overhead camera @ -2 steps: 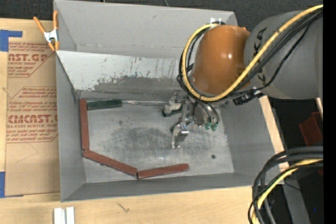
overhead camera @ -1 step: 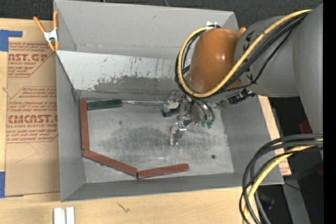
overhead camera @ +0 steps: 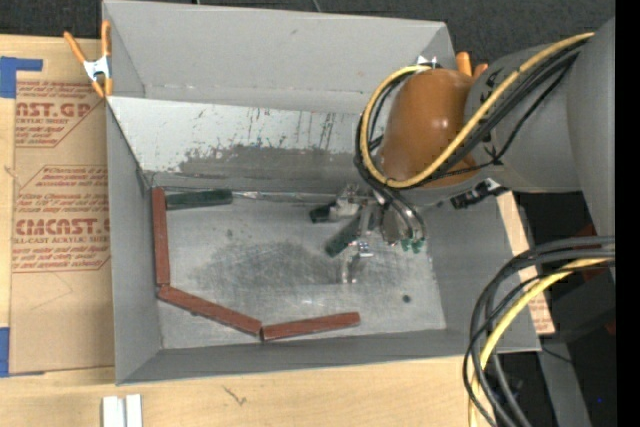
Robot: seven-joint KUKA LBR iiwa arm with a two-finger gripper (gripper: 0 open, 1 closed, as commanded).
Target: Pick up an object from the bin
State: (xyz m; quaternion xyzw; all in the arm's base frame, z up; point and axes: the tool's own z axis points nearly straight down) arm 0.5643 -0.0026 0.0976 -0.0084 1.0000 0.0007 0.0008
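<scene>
Over the bin's (overhead camera: pixel 250 265) right floor the hand (overhead camera: pixel 358 250) hangs pointing down; its grip cannot be told.

Cardboard (overhead camera: pixel 50 165) reads "CAST.GP" and "CAST ACRYLIC".

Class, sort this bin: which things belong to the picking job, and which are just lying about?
Job in hand: gripper; small dark green piece beside it; grey bin.
Lying about: three reddish-brown bars at left and front; dark green bar by back wall.

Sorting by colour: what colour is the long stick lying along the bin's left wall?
The stick is reddish-brown, clearest in the camera view.
</scene>
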